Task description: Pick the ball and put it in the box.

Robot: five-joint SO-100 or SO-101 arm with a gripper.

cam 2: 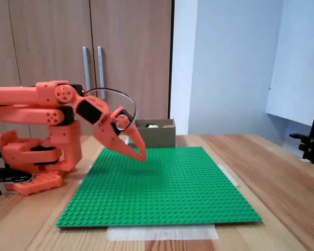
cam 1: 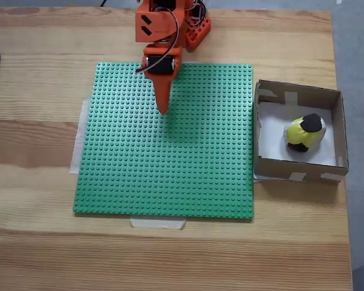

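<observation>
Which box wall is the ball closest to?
In the top-down fixed view, the ball sits nearest the box's right-hand wall, with bare white floor between it and the wall facing the green baseplate.

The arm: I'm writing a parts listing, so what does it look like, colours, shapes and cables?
The arm is bright orange plastic in blocky segments, with round joint discs and black motor blocks set into it. A thin black cable loops above the wrist. The gripper ends in long, pointed orange fingers that taper like a beak. The base is orange too, with dark wiring near it.
</observation>
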